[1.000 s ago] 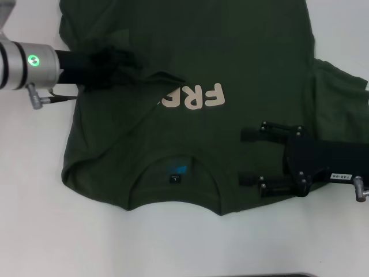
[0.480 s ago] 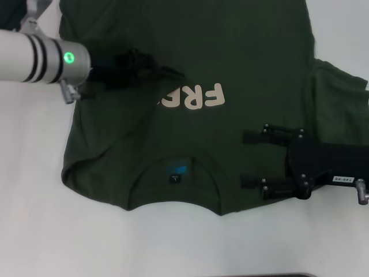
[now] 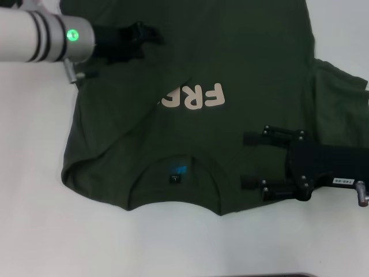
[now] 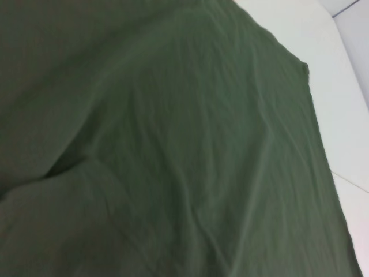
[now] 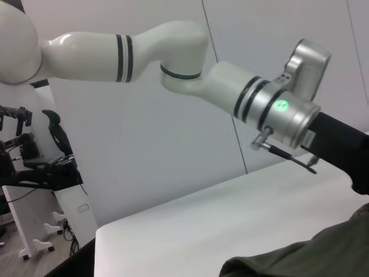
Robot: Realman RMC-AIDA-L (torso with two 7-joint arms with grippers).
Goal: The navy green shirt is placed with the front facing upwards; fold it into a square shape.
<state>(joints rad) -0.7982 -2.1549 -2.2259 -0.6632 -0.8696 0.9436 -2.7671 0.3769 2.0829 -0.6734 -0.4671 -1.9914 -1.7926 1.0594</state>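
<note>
The navy green shirt (image 3: pixel 242 52) lies spread on the white table (image 3: pixel 34 231), collar and blue neck label (image 3: pixel 177 171) toward me. Its left side is folded inward, and that flap (image 3: pixel 127 104) covers the end of the cream lettering (image 3: pixel 199 97). My left gripper (image 3: pixel 149 34) hovers over the shirt's far left part, open, with no cloth in it. My right gripper (image 3: pixel 247 159) is open above the shirt's right shoulder, fingers pointing left. The left wrist view shows green fabric (image 4: pixel 161 144) and some white table. The right wrist view shows the left arm (image 5: pixel 253 98) and a corner of the shirt (image 5: pixel 311 254).
White table surrounds the shirt on the left, near side and right (image 3: pixel 346 248). The shirt's right sleeve (image 3: pixel 340 98) lies spread toward the right edge. Beyond the table, the right wrist view shows a wall and equipment stands (image 5: pixel 40 173).
My left gripper moved a little toward the far side. The folded flap stays where it was laid. The right gripper has barely moved.
</note>
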